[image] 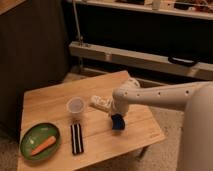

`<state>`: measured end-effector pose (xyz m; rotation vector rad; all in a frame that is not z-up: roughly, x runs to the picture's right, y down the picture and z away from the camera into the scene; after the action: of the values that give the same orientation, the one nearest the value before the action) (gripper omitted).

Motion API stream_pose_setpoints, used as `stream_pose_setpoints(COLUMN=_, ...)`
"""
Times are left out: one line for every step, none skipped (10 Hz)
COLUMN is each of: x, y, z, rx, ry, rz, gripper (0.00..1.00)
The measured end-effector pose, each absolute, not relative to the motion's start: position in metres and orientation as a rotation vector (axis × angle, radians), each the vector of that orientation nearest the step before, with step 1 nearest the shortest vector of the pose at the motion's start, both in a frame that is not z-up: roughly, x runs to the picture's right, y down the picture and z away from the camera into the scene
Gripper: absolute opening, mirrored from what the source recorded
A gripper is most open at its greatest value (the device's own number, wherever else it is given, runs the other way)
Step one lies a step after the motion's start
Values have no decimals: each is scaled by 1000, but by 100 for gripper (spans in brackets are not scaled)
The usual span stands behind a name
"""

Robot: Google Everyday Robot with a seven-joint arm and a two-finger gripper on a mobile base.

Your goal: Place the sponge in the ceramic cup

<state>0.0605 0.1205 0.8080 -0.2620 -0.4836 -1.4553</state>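
The robot's hand [117, 116] sat directly on the small bright blue sponge block [118, 123] at centre frame, over the pale wooden counter [50, 102]. Whether it gripped, I couldn't tell. The small white ceramic cup [76, 105] stood apart, to the left.

One camera looks down from behind the arm [160, 95], moderately far, onto the table [47, 102], gripper [118, 116] above its middle.

The table [47, 102] is matt pale wood; the ceramic cup [75, 106] looks smooth, faintly translucent. At the cup's four o'clock, the gripper [116, 116] sits over the matt blue sponge [118, 124].
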Motion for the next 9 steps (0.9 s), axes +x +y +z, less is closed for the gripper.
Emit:
stream_pose_setpoints(x=57, y=97, z=783, rx=-174, ry=-471, rz=-1476, gripper=30)
stream_pose_setpoints(x=54, y=80, z=766, rx=-106, ry=-466, rz=-1492, gripper=30)
stream_pose_setpoints(x=50, y=64, z=750, rx=-40, ry=-463, rz=-1508, gripper=30)
stream_pose_setpoints(x=41, y=40, z=726, rx=66, ry=-465, rz=-1537, gripper=30)
stream_pose_setpoints(x=34, y=25, z=711, rx=132, ry=-468, rz=-1557, gripper=30)
stream_pose_setpoints(x=23, y=8, z=692, rx=217, ry=-474, rz=-1581, gripper=30)
stream_pose_setpoints(x=6, y=-14, z=666, rx=326, ry=-487, rz=-1614, gripper=30)
stream_pose_setpoints(x=-6, y=-25, z=652, rx=386, ry=-496, rz=-1636, gripper=30)
stream_pose_setpoints(x=-28, y=-42, z=630, rx=475, ry=-513, rz=-1669, gripper=30)
